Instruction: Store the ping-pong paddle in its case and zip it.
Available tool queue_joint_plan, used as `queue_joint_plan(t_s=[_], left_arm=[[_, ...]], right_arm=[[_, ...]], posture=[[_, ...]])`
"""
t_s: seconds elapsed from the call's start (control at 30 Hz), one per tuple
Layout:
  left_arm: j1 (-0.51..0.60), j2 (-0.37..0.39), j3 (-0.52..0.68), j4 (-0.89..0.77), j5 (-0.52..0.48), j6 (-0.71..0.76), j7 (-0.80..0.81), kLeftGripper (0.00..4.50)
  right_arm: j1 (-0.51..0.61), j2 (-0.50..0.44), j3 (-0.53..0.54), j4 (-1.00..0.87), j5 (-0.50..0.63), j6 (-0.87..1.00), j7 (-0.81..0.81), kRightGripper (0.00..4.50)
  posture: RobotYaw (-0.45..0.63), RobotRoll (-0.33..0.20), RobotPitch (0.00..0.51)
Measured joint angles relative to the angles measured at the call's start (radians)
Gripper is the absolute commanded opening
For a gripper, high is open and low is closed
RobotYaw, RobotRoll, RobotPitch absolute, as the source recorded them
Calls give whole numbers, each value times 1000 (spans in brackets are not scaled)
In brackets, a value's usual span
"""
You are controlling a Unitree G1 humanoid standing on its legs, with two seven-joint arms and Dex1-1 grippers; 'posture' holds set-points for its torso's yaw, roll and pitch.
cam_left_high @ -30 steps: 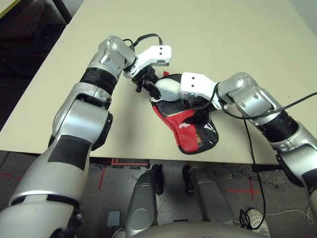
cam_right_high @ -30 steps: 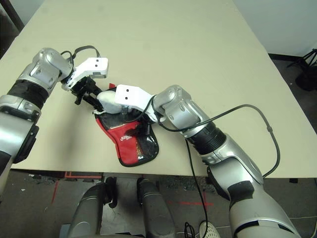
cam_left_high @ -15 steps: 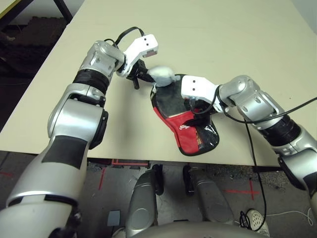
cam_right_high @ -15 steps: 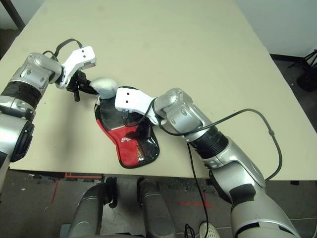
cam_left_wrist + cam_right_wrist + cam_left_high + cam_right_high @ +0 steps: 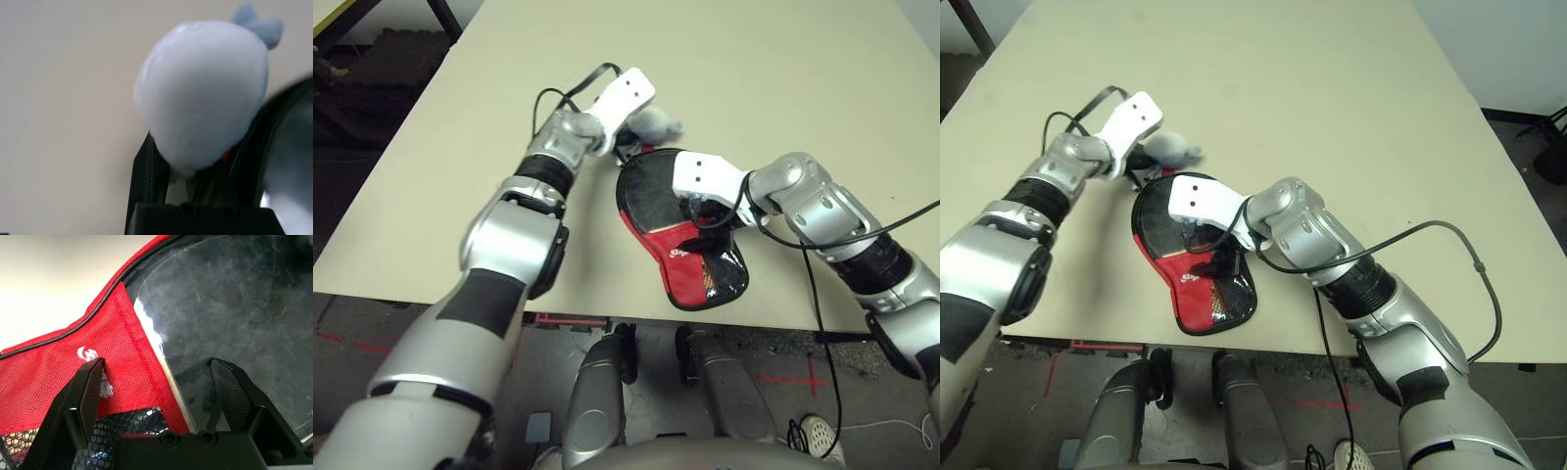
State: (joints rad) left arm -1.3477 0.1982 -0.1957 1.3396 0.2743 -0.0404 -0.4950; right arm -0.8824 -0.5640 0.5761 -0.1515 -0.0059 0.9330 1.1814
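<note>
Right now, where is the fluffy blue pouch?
The pouch is held in the left tool, over the table just past the far edge of the black and red case.

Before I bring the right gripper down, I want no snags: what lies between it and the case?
Nothing: in the right wrist view the right gripper hangs open directly over the case, one finger above its red fabric, the other above its black face.
</note>
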Motion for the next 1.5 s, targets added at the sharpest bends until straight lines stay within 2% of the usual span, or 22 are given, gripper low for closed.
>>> queue_joint_plan(t_s=[0.17,0.3,0.53,0.87,1.07,1.3,1.5], left_arm=[[-1,-92,32,0,-5,-32,25,393],[-1,-105,56,1,-8,-43,20,393],[0,-188,94,-2,-57,-100,-148,393],[0,-188,120,-18,-107,-101,-302,393],[1,-154,94,-45,-107,-41,-441,393],[18,-131,68,-49,-97,-27,-467,2637],[-3,-128,109,-49,-115,-38,-314,4486]], right_arm=[[4,-1,-3,-26,3,14,-1,4500],[4,-5,-7,-32,5,19,-1,4500],[4,4,-10,-30,6,28,-10,4500],[-13,30,-10,13,18,-10,-1,4500],[-17,53,-10,38,21,-34,0,4500],[-19,62,-16,54,37,-40,0,4500],[-22,64,-16,69,37,-44,-12,4500]], posture=[[-202,0,344],[-205,0,343],[-178,0,338],[-143,0,319],[-146,0,300],[-151,0,286],[-150,0,283]])
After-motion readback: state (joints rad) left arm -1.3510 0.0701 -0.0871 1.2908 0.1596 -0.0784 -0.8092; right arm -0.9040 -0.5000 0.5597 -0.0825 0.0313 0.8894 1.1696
